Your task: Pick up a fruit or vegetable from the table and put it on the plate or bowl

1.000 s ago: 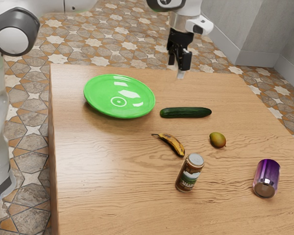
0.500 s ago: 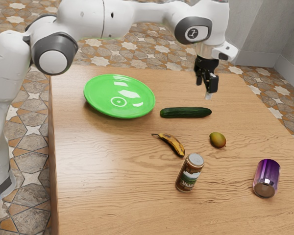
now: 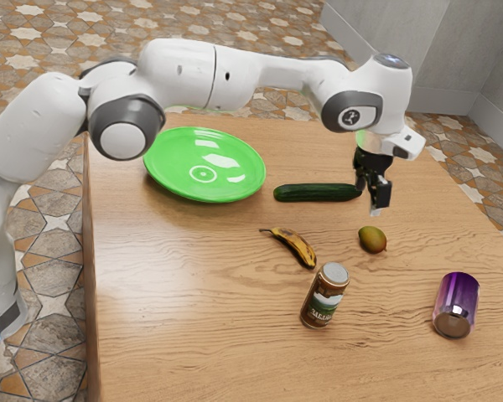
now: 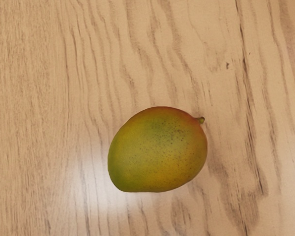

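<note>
Mango (image 3: 371, 239) lies on table (image 3: 193, 318), w/ gripper (image 3: 377, 205) hanging just above it, beside the cucumber (image 3: 317, 193) end at exterior view's right. Can't tell how far jaws are open; nothing held. Wrist view: mango (image 4: 157, 150) right under hand. Green plate (image 3: 176, 151) well apart.

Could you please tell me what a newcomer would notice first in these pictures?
The bright green plate stands out on the wooden table, toward the exterior view's left. The big white arm arches past it, its gripper hanging over a yellow-green mango, near a cucumber's end.
</note>
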Controlling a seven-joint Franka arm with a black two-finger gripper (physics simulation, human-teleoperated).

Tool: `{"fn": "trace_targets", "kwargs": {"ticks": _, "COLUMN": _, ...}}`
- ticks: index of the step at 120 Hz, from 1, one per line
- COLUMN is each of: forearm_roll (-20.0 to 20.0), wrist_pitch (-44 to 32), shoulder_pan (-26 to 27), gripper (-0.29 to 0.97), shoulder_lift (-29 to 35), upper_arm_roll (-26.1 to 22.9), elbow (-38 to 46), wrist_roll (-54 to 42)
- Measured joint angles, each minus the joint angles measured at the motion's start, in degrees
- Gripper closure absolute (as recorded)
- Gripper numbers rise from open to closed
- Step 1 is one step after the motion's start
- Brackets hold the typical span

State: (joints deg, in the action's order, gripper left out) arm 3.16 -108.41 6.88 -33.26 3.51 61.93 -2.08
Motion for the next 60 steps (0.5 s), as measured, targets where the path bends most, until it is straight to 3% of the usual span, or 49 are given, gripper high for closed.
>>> {"fn": "trace_targets", "kwargs": {"ticks": 32, "forearm_roll": -0.14, "wrist_pitch": -0.51, "shoulder_pan": 0.9, "gripper": 0.0, "shoulder_lift": -5.42, "upper_arm_roll": 3.76, "elbow": -2.99, "wrist_roll": -0.23}}
{"fn": "trace_targets", "kwargs": {"ticks": 60, "forearm_roll": -0.1, "wrist_pitch": -2.19, "shoulder_pan": 1.04, "gripper": 0.0, "shoulder_lift": -7.04, "upper_arm_roll": 3.59, "elbow": -3.31, "wrist_roll": -0.59}}
